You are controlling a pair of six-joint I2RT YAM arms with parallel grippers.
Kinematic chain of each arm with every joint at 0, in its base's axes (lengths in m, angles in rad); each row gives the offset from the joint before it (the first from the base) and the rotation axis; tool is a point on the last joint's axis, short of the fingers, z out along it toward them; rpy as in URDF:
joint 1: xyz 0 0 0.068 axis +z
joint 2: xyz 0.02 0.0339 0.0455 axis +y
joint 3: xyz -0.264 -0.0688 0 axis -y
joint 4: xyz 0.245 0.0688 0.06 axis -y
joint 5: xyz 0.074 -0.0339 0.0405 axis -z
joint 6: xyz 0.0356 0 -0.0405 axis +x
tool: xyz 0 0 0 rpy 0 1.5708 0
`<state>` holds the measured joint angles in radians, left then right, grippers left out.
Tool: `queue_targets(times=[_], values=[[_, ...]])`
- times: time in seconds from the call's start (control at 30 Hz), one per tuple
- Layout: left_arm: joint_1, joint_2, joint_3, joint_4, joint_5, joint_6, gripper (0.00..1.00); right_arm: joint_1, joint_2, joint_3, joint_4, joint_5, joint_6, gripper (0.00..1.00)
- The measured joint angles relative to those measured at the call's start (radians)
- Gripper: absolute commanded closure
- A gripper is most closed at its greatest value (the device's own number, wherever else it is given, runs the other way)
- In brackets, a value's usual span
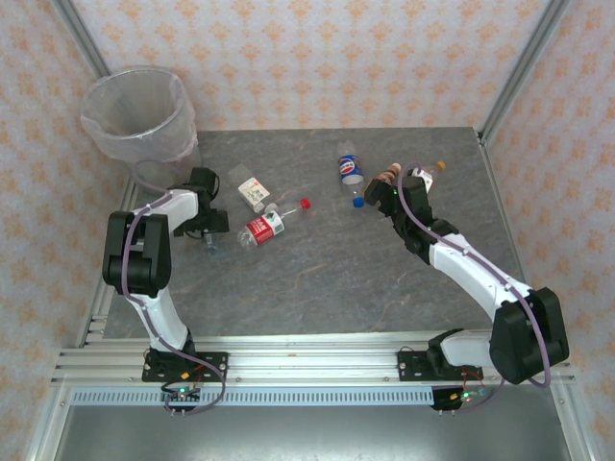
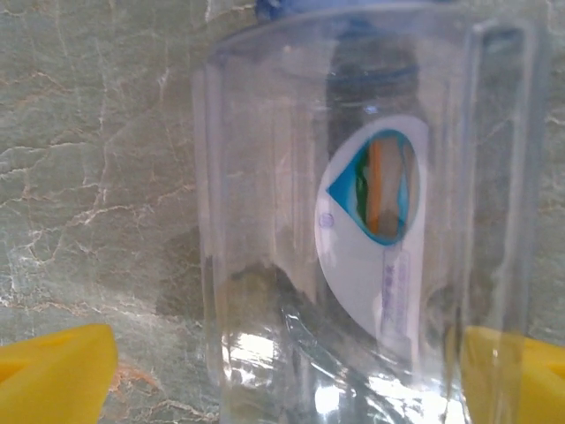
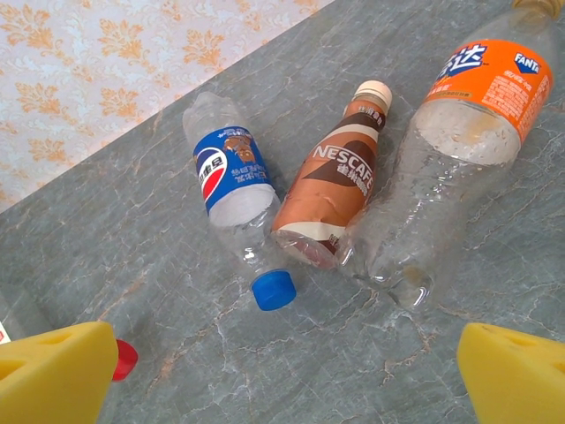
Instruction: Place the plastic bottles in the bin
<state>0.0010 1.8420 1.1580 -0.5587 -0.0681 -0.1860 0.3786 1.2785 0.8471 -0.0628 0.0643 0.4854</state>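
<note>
Wide apart, left tool (image 1: 206, 233) straddles a bottle (image 2: 353, 221) near the bin (image 1: 144, 144); right tool (image 3: 287, 371) gapes.

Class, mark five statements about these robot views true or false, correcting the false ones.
The Pepsi bottle has a blue cap. True.
The Nescafe bottle stands upright. False: the Nescafe bottle lies on its side.
The right gripper grips the Fanta bottle. False: the right gripper is open, clear of the Fanta bottle.
A clear bottle sits between the left gripper's open fingers. True.
The bin stands at the far right. False: the bin stands at the far left.
</note>
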Motion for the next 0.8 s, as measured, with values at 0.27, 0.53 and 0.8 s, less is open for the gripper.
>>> queue_targets(times=[0.27, 0.53, 0.8], values=[[0.001, 0.027, 0.031, -0.001, 0.008, 0.0, 0.27, 0.0, -0.006, -0.003, 0.0, 0.012, -0.003, 0.01], [0.001, 0.027, 0.031, -0.001, 0.013, -0.002, 0.45, 0.0, -0.008, -0.008, 0.0, 0.019, -0.003, 0.01], [-0.012, 0.006, 0.031, -0.002, 0.034, -0.007, 0.53, 0.0, -0.009, -0.01, 0.0, 0.019, -0.003, 0.01]])
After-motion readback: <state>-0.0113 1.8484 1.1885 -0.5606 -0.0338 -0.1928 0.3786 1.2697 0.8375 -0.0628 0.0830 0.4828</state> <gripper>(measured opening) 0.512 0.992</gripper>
